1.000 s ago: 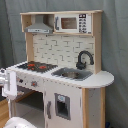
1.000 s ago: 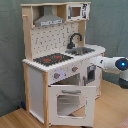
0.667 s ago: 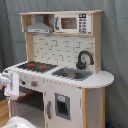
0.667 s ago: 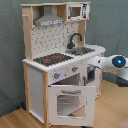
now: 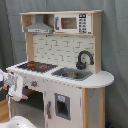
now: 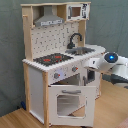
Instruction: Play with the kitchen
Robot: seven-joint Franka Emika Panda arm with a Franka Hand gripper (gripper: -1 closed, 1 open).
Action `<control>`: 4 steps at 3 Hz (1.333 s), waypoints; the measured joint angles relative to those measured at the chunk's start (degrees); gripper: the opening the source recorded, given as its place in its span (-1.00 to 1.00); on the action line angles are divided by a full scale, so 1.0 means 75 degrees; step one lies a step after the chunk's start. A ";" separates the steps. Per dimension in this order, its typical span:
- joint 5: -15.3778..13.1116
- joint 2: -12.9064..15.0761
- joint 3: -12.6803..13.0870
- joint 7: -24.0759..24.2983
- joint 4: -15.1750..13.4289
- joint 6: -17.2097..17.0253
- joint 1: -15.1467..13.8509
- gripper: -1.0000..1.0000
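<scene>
The large white and light-wood toy play kitchen (image 5: 60, 70) (image 6: 62, 65) stands on a wooden floor (image 6: 15, 119) in front of a grey curtain (image 5: 10, 35). Its worktop carries a black hob with red rings (image 5: 36, 66) (image 6: 52, 59) at one end and a grey sink (image 5: 72, 74) (image 6: 82, 50) at the other, rounded end, with a curved black faucet (image 5: 84, 59) (image 6: 75, 39) rising at the sink's back edge. Behind them is a white tile-patterned back wall (image 5: 60, 49). Above the hob hangs a grey hood (image 5: 40, 25) (image 6: 49, 19), and beside it on the top shelf sits a white toy microwave (image 5: 72, 23) (image 6: 76, 11). In the second exterior view the windowed white oven door (image 6: 69, 102) below the hob is swung open, hanging out from the front of the unit.

The white robot arm (image 6: 111, 62) comes in from the second exterior view's right, its rounded wrist near the front edge of the worktop below the sink. In the first exterior view the arm's end (image 5: 12, 85) shows at the first exterior view's left, just beside the hob end of the kitchen at oven height. Whether the fingers are open or closed, or hold anything, I cannot tell.
</scene>
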 joint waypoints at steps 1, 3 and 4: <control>0.0349 0.0523 0.0174 -0.0270 0.0274 0.0017 -0.0373 1.00; 0.0760 0.1740 0.0637 -0.0422 0.0856 0.0230 -0.1212 1.00; 0.0802 0.2403 0.0849 -0.0501 0.0885 0.0556 -0.1539 1.00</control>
